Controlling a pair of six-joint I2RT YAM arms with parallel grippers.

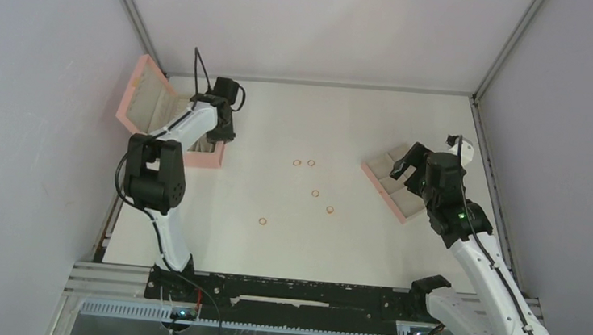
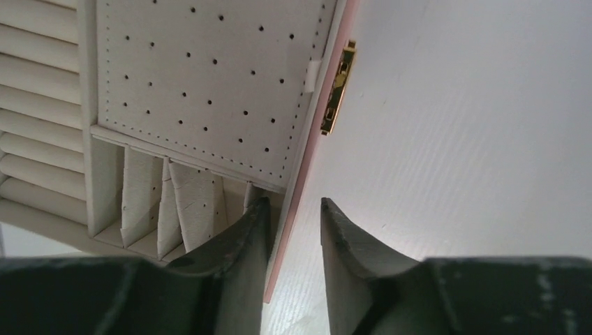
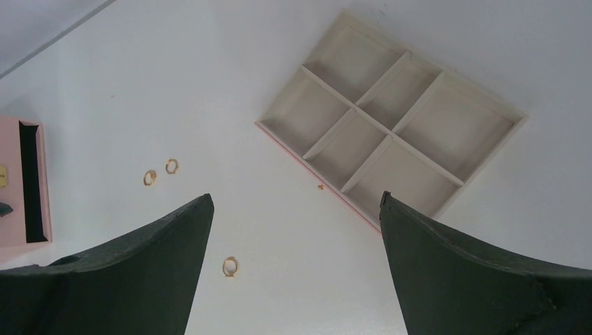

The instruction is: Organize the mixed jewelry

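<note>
Several tiny orange-copper rings lie loose on the white table: a pair (image 1: 303,162), one (image 1: 315,193), one (image 1: 330,210) and one (image 1: 263,220). My left gripper (image 2: 293,202) hangs at the open pink box (image 1: 201,156). Its jaws stand narrowly open astride the box's front wall (image 2: 307,167), one finger inside and one outside, with a gap showing on the outer side. My right gripper (image 3: 295,197) is wide open and holds nothing. It hovers over the table beside the beige compartmented tray (image 3: 454,129). A ring (image 3: 230,266) lies just inside its left finger, and two more rings (image 3: 160,172) lie farther off.
The pink box's lid (image 1: 139,93) stands open against the left wall. Inside the box are a perforated pad (image 2: 202,77), ring rolls (image 2: 35,105) and small slots; a gold clasp (image 2: 338,87) sits on its front. The tray (image 1: 404,200) lies at the right.
</note>
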